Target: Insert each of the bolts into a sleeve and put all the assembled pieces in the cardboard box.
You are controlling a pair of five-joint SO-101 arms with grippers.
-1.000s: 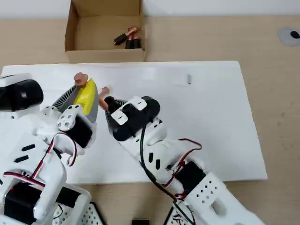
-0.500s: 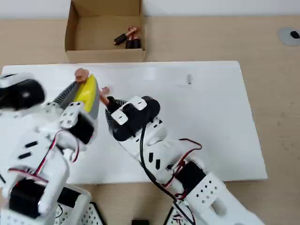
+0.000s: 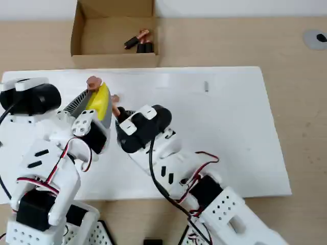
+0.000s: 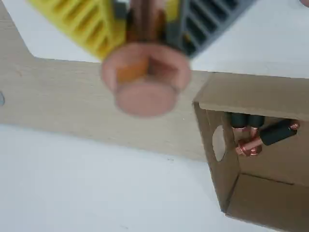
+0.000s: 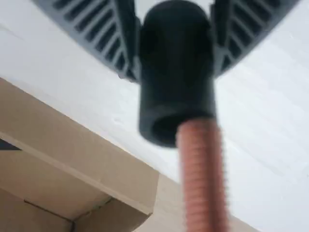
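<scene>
My left gripper [image 3: 95, 92], with one yellow and one grey finger, is shut on a copper bolt [image 3: 93, 81] whose head points toward the cardboard box [image 3: 76, 31]. In the left wrist view the bolt head [image 4: 145, 79] sits large in front of the gripper [image 4: 145, 19], with the box [image 4: 217, 108] beyond it. My right gripper [image 3: 120, 112] is shut on a black sleeve [image 5: 176, 72] with a copper bolt [image 5: 203, 174] sticking out of it. That bolt's head [image 3: 115, 98] shows just right of the left gripper. Assembled pieces [image 3: 139, 42] lie in the box.
Both arms stand over a white mat [image 3: 225, 138] on a wooden table. A small grey piece [image 3: 206, 86] lies on the mat's far side. A grey disc [image 3: 316, 39] sits at the table's far right. The box's near wall [image 3: 115, 60] borders the mat.
The left arm has swung a little to the right and toward the box, carrying its bolt. The right gripper with sleeve and bolt has barely shifted.
</scene>
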